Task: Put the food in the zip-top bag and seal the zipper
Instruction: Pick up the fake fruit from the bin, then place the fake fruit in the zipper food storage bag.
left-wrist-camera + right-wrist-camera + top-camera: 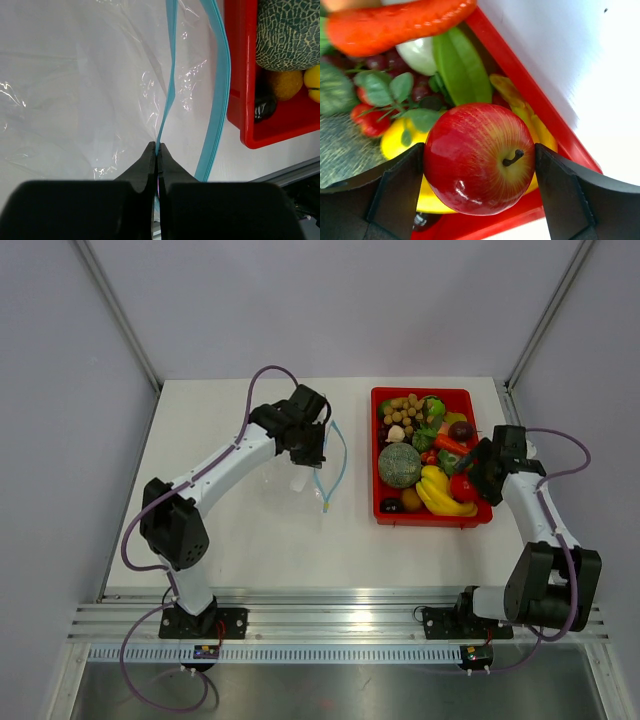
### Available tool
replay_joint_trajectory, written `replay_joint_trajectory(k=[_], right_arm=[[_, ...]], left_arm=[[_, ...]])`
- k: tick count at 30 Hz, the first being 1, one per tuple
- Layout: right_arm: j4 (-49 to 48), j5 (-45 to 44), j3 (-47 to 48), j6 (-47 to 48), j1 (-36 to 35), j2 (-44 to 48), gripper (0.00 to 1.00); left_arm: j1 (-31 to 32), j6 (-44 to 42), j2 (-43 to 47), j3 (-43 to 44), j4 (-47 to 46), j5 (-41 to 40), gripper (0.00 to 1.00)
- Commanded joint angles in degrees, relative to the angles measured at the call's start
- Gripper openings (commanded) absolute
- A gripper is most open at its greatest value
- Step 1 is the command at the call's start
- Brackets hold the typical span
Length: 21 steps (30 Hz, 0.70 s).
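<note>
The clear zip-top bag [292, 476] lies on the table left of the red tray, its mouth held open. My left gripper [311, 446] is shut on one side of the teal zipper [168, 95], pinched between the fingertips in the left wrist view [157, 146]. The zipper's other side [220, 100] curves toward the tray. My right gripper [470, 478] is shut on a red apple [479, 159] at the tray's near right corner, over the bananas [440, 495]. The melon [400, 464], carrot [395, 22], nuts [405, 412] and leafy greens [380, 90] lie in the tray.
The red tray [420, 393] stands on the right of the white table, its near rim close under the apple [530, 95]. Grey walls enclose the table on three sides. A metal rail [340, 615] runs along the near edge.
</note>
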<state>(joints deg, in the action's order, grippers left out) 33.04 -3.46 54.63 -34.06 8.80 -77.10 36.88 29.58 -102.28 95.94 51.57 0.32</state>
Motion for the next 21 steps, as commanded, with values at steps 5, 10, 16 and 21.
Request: replay_joint_trajectory(k=[5, 10, 16, 21], right_arm=[[3.87, 2.49, 1.61, 3.04, -0.01, 12.41, 0.51], [6.16, 9.25, 5.30, 4.09, -0.18, 14.96, 0.48], [7.04, 9.63, 13.56, 1.72, -11.75, 15.14, 0.49], [3.10, 9.26, 16.56, -3.71, -24.07, 11.98, 0.49]], left_arm=[[2.57, 1.00, -2.74, 6.53, -1.47, 3.63, 0.00], [4.42, 2.14, -5.47, 9.35, -2.44, 6.00, 0.00], [4.78, 3.02, -9.16, 13.31, -2.35, 9.52, 0.00], [4.78, 2.94, -9.34, 14.36, -1.91, 10.14, 0.00]])
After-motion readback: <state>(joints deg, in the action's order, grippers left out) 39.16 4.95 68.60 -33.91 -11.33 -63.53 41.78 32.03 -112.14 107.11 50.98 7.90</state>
